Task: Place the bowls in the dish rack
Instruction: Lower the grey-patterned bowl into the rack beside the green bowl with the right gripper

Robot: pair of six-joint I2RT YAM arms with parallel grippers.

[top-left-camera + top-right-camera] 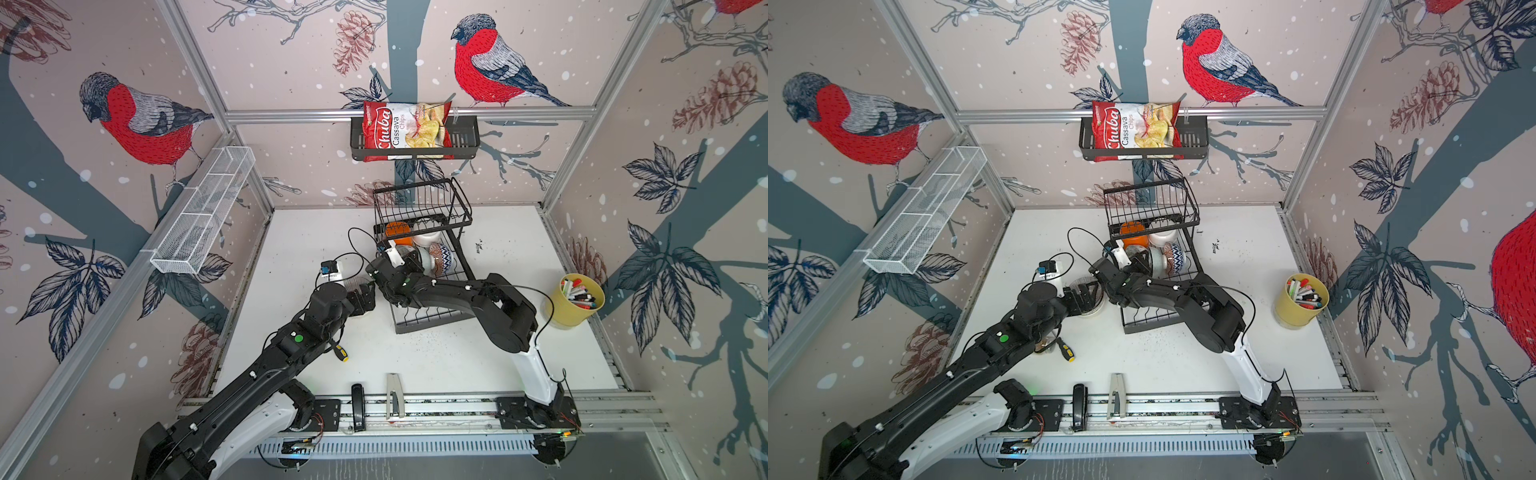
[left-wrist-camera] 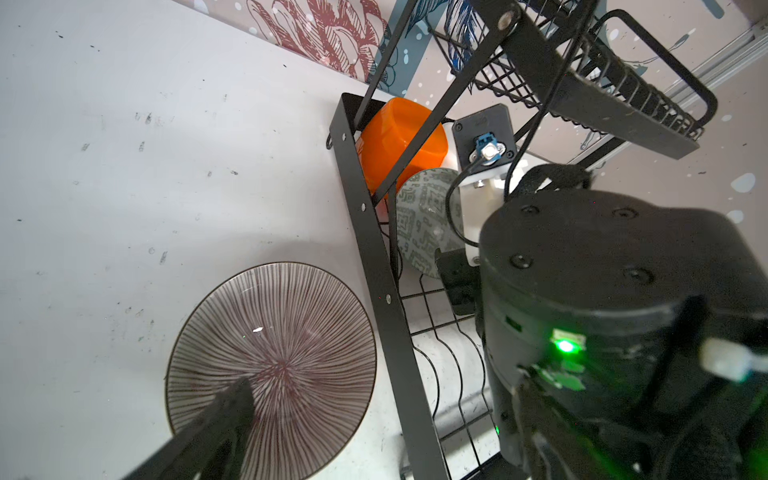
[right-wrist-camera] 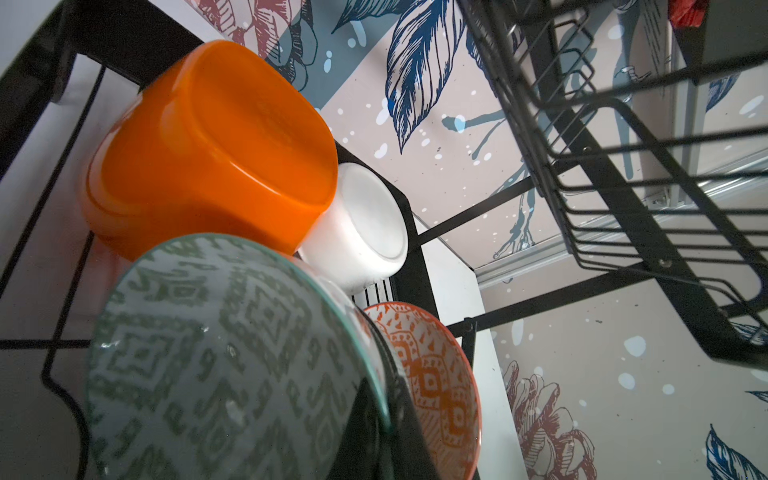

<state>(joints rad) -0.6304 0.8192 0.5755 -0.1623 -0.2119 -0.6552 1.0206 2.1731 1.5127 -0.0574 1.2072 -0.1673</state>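
Evidently the wires of the dish rack (image 1: 432,323) prop bowls (image 3: 208,145) on edge, and the right gripper (image 1: 1140,261), pinched shut on the rim of the green bowl (image 3: 216,353), seems to seat it there. Beside the rack the striped bowl (image 2: 270,365) lies flat on the table (image 1: 457,365), under the wide, empty jaws of the left gripper (image 1: 1087,296).

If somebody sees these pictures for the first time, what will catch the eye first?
Most likely the red-breasted birds printed large on the walls, and the red chips bag in the black basket on the back wall. Then the plain orange bowl in the lower tray of the dish rack, next to the pale green patterned bowl that the right gripper holds by its rim.
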